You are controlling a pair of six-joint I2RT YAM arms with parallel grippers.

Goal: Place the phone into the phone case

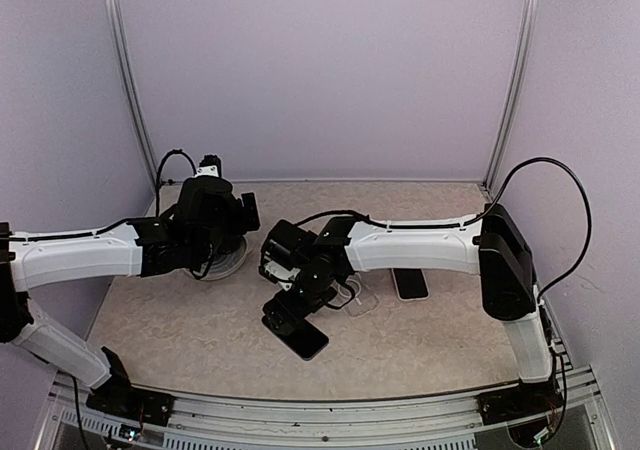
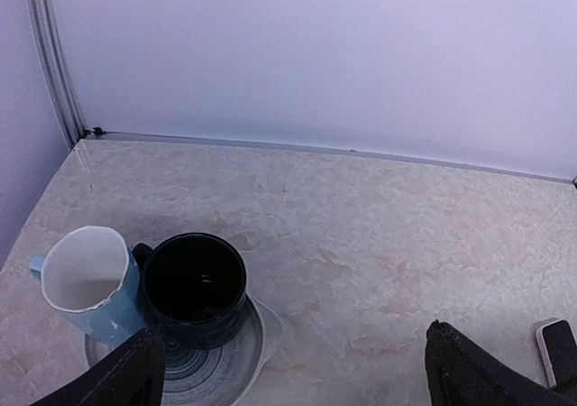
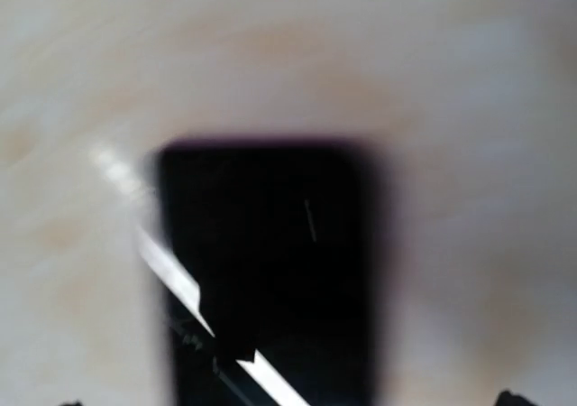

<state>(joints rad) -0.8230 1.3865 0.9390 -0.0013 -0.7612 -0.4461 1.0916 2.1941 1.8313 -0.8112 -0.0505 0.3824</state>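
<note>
A black phone (image 1: pixel 303 337) lies flat on the table near the front, screen up. It shows in the lower middle of the blurred right wrist view (image 3: pixel 270 271). My right gripper (image 1: pixel 288 313) hovers close over its far end, jaws wide apart, with only the fingertips (image 3: pixel 509 398) showing at the bottom corners. A clear phone case (image 1: pixel 357 296) lies just right of that gripper, partly hidden by the arm. My left gripper (image 2: pixel 297 383) is open and empty, its fingers (image 2: pixel 126 377) well above the plate at the left.
A second, white-edged phone (image 1: pixel 410 283) lies right of the case; its corner shows in the left wrist view (image 2: pixel 559 350). A grey plate (image 2: pixel 257 338) holds a black mug (image 2: pixel 195 284) and a blue-and-white mug (image 2: pixel 86 280). Walls enclose the table.
</note>
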